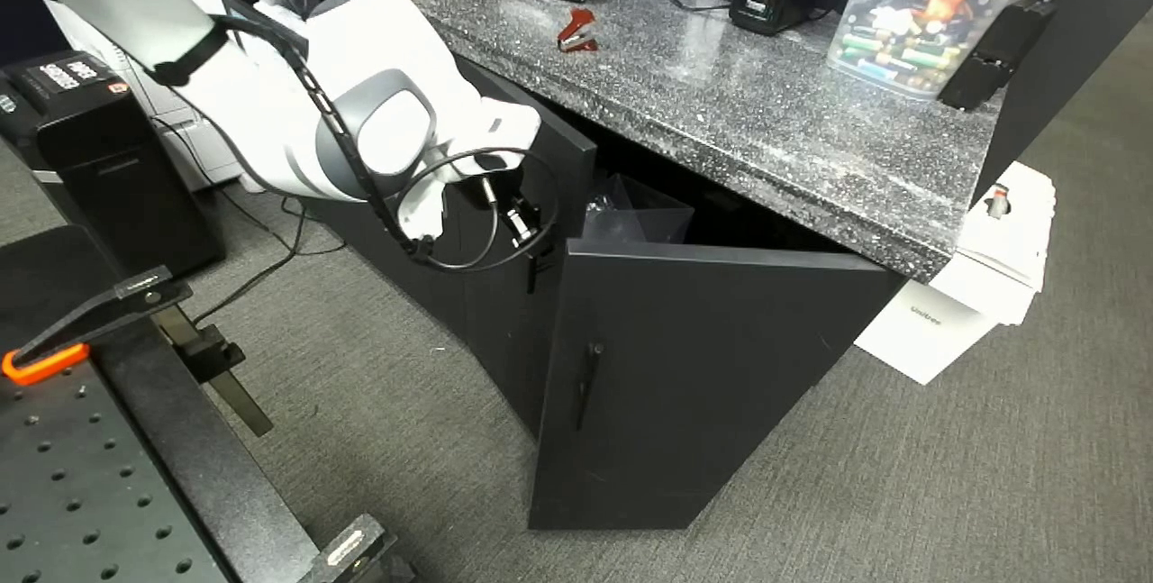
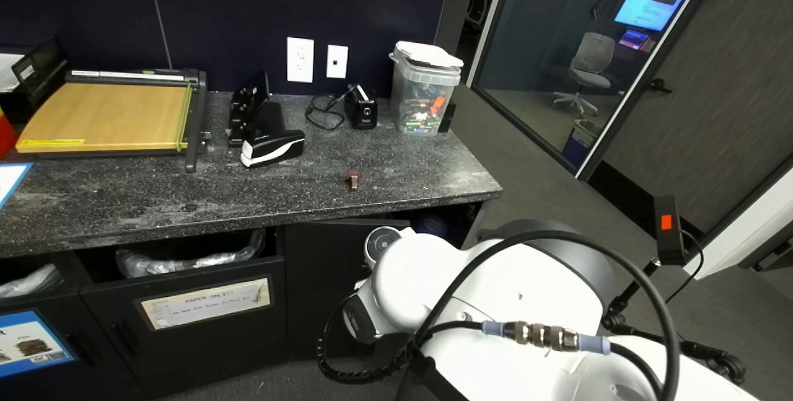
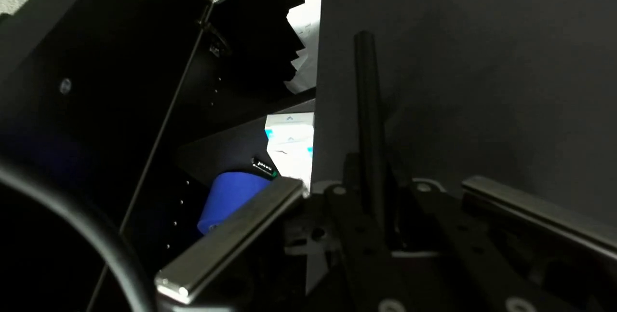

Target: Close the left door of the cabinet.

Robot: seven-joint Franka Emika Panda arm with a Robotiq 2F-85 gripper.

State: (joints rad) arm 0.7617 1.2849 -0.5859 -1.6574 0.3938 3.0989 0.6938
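My fingers (image 3: 347, 220) straddle the handle (image 3: 369, 109) on the left door (image 1: 509, 340) of the cabinet (image 1: 703, 150); they are close together, but from here I cannot tell whether they grip it. The left door stands ajar at the cabinet's front, and beside it the right door (image 1: 712, 367) stands farther open. Inside the cabinet are white boxes (image 3: 291, 143); on its tabletop (image 1: 721, 96) sit a red staple remover (image 1: 576, 33) and, farther back, a clear tub (image 2: 424, 88).
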